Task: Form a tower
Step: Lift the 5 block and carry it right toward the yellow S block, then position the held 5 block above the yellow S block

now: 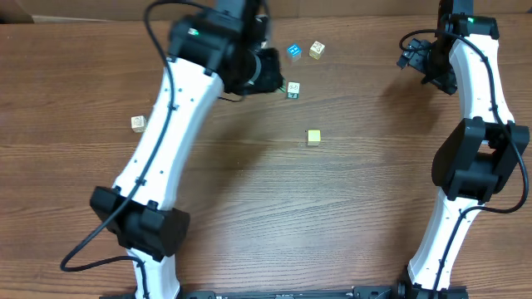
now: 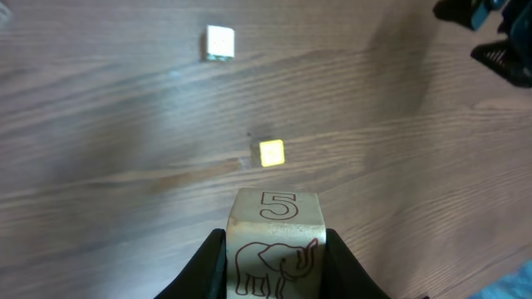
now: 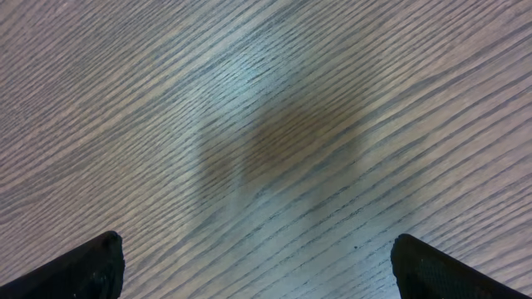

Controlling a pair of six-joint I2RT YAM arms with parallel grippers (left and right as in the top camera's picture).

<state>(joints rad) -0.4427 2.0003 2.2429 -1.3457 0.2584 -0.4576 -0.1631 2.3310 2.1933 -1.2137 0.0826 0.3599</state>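
We hold the elephant cube in the left jaws, right jaws open; next we should centre it over the yellow cube.

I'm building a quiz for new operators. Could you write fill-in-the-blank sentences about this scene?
The left gripper is shut on a wooden cube bearing the numeral ___.
Under that numeral is a line drawing of an ___.
The right gripper has its jaws ___ above bare table.
The small cube just beyond the held one is coloured ___.
Missing words: 5; elephant; open; yellow.
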